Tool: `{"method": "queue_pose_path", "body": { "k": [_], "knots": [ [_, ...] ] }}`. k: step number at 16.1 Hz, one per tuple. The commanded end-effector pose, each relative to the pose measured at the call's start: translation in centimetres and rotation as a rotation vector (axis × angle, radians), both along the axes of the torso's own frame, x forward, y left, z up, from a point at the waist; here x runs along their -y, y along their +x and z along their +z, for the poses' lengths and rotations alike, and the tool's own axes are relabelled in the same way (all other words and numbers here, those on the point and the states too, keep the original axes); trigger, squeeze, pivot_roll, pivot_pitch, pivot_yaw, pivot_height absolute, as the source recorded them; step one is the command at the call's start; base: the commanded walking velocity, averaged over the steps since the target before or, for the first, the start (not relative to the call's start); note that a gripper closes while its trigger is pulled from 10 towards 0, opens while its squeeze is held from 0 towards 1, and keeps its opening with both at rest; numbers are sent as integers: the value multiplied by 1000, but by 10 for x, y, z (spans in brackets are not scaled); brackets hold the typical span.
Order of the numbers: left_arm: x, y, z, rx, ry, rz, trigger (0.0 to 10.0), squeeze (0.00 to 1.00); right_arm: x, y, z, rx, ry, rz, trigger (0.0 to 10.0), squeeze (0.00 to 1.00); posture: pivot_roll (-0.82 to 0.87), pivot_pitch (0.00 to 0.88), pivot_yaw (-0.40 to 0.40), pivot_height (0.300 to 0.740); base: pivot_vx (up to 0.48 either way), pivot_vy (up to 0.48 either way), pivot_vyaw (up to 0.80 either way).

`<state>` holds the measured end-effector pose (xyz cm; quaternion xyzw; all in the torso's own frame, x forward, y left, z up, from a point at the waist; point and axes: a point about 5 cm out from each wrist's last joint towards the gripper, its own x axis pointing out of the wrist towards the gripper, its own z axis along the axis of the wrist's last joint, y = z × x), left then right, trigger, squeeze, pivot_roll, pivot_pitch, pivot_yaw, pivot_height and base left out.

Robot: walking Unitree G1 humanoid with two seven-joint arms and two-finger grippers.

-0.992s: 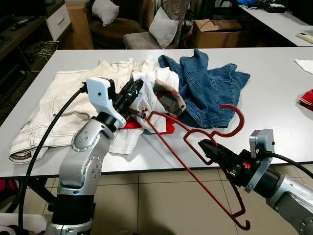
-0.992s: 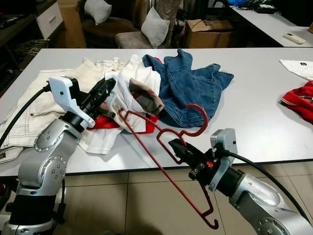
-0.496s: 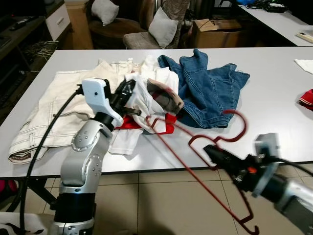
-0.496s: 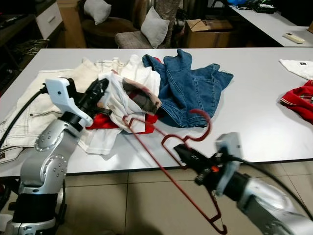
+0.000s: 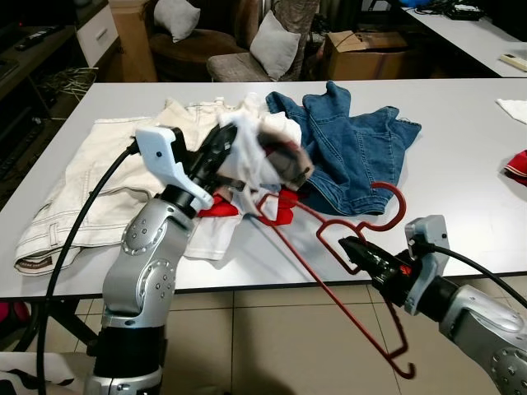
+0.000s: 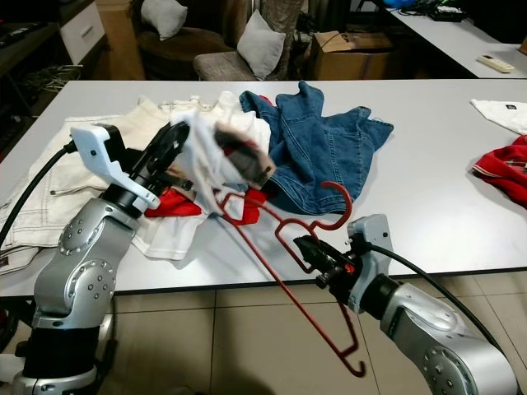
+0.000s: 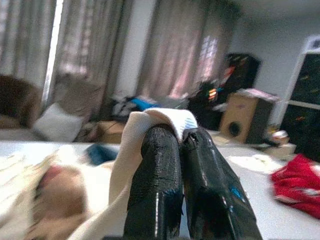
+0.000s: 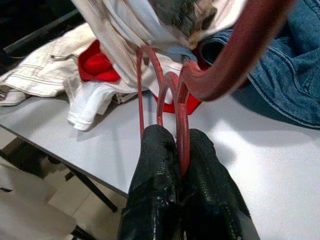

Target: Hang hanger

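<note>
We held the red hanger (image 5: 346,247) by its neck in our right gripper (image 5: 354,251), jaws pinching the wire, over the table (image 5: 461,164) edge. Our left gripper (image 5: 221,152) had its jaws pressed on the white shirt (image 5: 255,160), lifted above the table. The hanger looked light, stiff and thin, so it could turn in the grip; the shirt was soft and limp, best held at the collar

White table (image 5: 461,107), cream trousers (image 5: 90,177), denim garment (image 5: 354,144), red cloth (image 5: 518,164) at its edge
</note>
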<state>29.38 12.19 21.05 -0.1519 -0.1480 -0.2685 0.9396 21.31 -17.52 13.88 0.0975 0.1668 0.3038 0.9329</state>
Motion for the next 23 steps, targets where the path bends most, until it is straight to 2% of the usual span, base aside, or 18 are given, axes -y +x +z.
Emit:
{"method": "queue_pose_path", "body": {
  "k": [1,3,5,7,8,9,10,11,12,13,14,15,16,17,19,20,22,23],
  "knots": [
    [5,-4,6,24,-12,-52,0,0,-1,3,-2,-12,-13,-13,10000,0,-165,0,24,740,0,0,0],
    [9,-8,15,45,-116,-125,0,0,-2,15,1,21,-6,-95,10000,0,-168,0,29,740,0,0,0],
    [5,-8,20,77,-126,-108,0,0,8,33,19,117,53,-250,10000,0,-170,0,32,740,0,0,0],
    [0,-6,21,94,-140,-79,0,0,22,46,45,240,160,-390,10000,0,-171,0,30,740,0,0,0],
    [-2,-7,23,114,-147,-71,0,0,30,52,78,362,309,-435,10000,0,-172,0,28,740,0,0,0],
    [-3,-7,24,122,-154,-67,0,0,29,51,93,415,370,-411,10000,0,-172,0,28,740,0,0,0],
    [-4,-7,23,120,-158,-51,0,0,27,50,99,436,382,-383,10000,0,-171,0,21,740,0,0,0],
    [-8,-4,14,72,-146,10,0,0,21,47,92,399,362,-335,10000,0,-171,0,21,740,0,0,0],
    [-22,11,-29,-211,-37,233,235,0,5,40,50,183,142,-209,10000,0,-170,0,16,740,0,0,0],
    [-33,13,-57,-369,63,338,0,0,1,34,30,94,39,-172,10000,0,-171,0,16,740,0,0,0],
    [-38,11,-69,-437,105,379,0,0,-1,31,23,54,16,-168,10000,0,-171,0,16,740,0,0,0],
    [-45,6,-82,-526,73,426,0,0,0,30,18,23,42,-203,10000,0,-174,0,13,740,0,0,0],
    [-47,5,-83,-549,8,434,0,0,3,31,20,24,67,-225,10000,0,-173,0,11,740,0,0,0],
    [-47,6,-83,-547,7,433,0,0,4,32,22,24,66,-221,10000,0,-173,0,8,740,0,0,0],
    [-43,7,-80,-517,53,407,0,0,3,32,25,37,64,-195,10000,0,-168,0,1,740,0,0,0],
    [-37,7,-74,-474,78,369,0,0,3,33,33,86,101,-181,10000,0,-166,0,-1,740,0,0,0],
    [-25,6,-68,-447,105,295,0,0,1,34,39,115,132,-154,10000,0,-163,0,-4,740,0,0,0],
    [-22,5,-68,-425,166,278,0,0,-4,33,44,133,135,-103,10000,0,-160,0,-5,740,0,0,0]
  ]
}}
